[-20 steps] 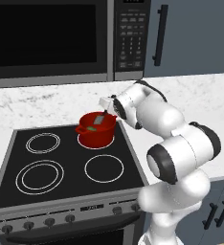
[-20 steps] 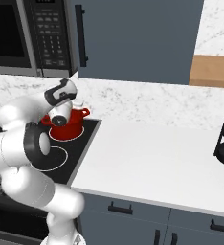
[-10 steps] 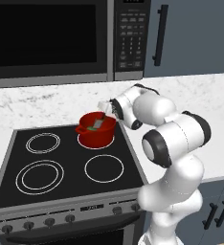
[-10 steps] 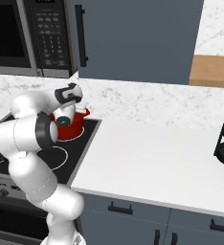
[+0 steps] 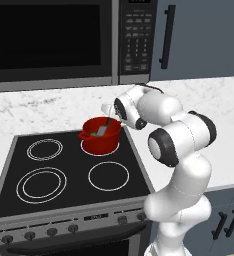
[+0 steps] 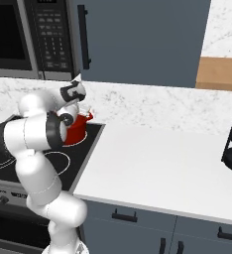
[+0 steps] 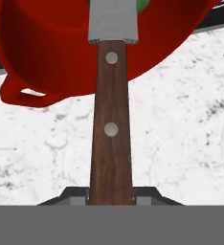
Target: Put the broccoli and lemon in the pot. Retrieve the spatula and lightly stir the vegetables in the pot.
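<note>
Stirring stage, by the look of it. The gripper (image 7: 111, 194) was clamped tight on the spatula (image 7: 111, 119), whose brown wooden handle with two pale rivets ran up the middle of the hand view to a grey blade reaching over the rim of the pot (image 7: 47, 43). A sliver of green, likely the broccoli (image 7: 142, 5), peeked beside the blade at the top edge of that view; the lemon could not be made out. In the left base view the pot (image 5: 100, 136) sat on the rear right burner of the stove (image 5: 19, 205), centre of frame, with the spatula (image 5: 104, 129) slanting into it from the gripper (image 5: 110, 111) just above its right rim. In the right base view the pot (image 6: 77, 130) showed partly behind the arm at centre left. Judged risks: the blade leaning on the near wall could drag or tip the light pot off its burner if swept too hard; a wide stroke might flick the small vegetable out over the rim; the handle could twist in so narrow a pinch.
</note>
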